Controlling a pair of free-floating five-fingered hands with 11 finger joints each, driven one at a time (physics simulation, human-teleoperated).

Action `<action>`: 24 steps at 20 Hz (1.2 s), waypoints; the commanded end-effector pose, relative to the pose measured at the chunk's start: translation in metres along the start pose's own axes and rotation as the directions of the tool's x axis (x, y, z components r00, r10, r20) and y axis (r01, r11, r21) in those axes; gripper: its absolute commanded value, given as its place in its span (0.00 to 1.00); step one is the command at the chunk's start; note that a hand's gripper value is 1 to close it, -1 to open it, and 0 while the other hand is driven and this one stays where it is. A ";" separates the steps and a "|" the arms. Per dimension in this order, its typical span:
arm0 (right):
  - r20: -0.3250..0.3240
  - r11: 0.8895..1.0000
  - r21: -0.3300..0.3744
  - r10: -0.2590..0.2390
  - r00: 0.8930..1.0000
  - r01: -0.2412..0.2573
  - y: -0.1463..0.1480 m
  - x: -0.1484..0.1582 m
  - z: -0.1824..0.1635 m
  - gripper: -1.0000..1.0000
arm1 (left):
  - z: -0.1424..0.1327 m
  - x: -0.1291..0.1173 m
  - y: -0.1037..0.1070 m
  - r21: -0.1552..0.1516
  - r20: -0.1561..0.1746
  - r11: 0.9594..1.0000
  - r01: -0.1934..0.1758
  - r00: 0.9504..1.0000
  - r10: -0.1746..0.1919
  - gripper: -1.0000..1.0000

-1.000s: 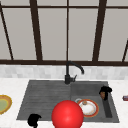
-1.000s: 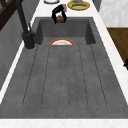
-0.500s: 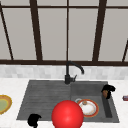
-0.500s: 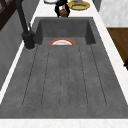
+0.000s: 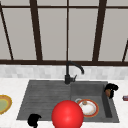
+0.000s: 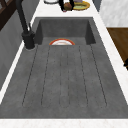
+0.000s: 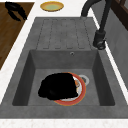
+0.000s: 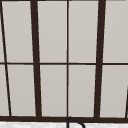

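- Counts: 2 hands, 1 red ball, 1 orange-rimmed plate in the basin, 2 yellow-rimmed green plates on the desk, 1 small brown thing, 1 black tap.
- Nearest, front view: red ball at the sink's front edge, just left of the orange-rimmed plate and overlapping its rim in the pic. Can't tell if it rests on anything.
- Left hand hangs at the front left corner of the sink, over the desk edge; fingers look curled, holding nothing. In the right side view it shows over the wood floor.
- Basin (right half of the sink): holds the orange-rimmed plate w/ white centre, lying flat by the drain. A small brownish bit sits on its far rim.
- Drainboard (left half of the sink): ribbed, grey.
- Yellow-rimmed green plate: on the white desk, left of the sink, well apart from the left hand.
- Right hand: above the basin's right wall, fingers bent down and curled round the small brown thing. In the left side view it shows at the far end, brown thing in its grip, just before a second yellow-rimmed dish there.
- Far: tap behind the sink's middle, spout arcing right over the basin; window w/ dark frame behind.
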 end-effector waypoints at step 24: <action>-0.168 0.936 0.094 0.350 0.922 -0.339 -0.005 -0.079 0.058 1.00 | 0.000 0.000 0.000 0.000 0.000 1.000 0.000 1.000 0.000 0.50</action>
